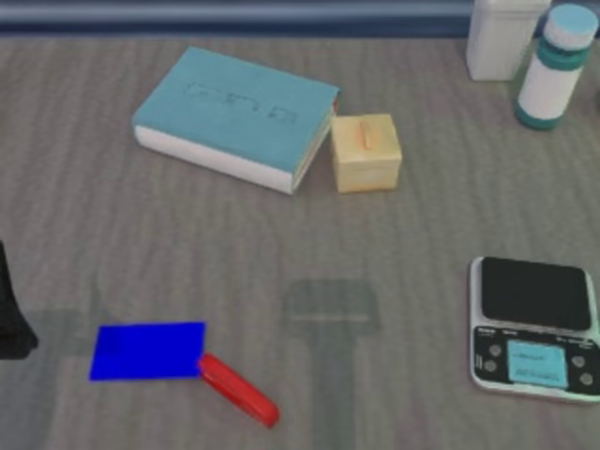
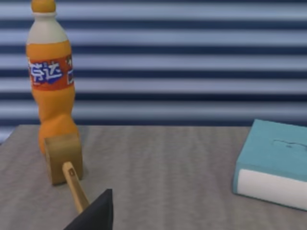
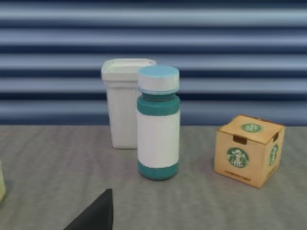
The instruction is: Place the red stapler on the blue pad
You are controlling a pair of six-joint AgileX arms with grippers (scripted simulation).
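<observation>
The red stapler [image 1: 237, 388] lies flat on the table near the front, slanted, with its upper end touching the lower right corner of the blue pad [image 1: 147, 351]. The pad lies flat at the front left with nothing on it. My left gripper [image 1: 13, 323] shows as a dark shape at the table's left edge, left of the pad and apart from it. My right gripper [image 3: 96, 215] appears only as a dark tip in the right wrist view and is outside the top view. Neither wrist view shows the stapler or the pad.
A thick light-blue book [image 1: 234, 117] and a yellow box [image 1: 366, 153] sit at the back middle. A white container [image 1: 502, 37] and a teal-capped bottle [image 1: 555, 67] stand at the back right. A scale [image 1: 534, 328] is at the front right. An orange soda bottle [image 2: 50, 81] and wooden mallet [image 2: 64, 160] show in the left wrist view.
</observation>
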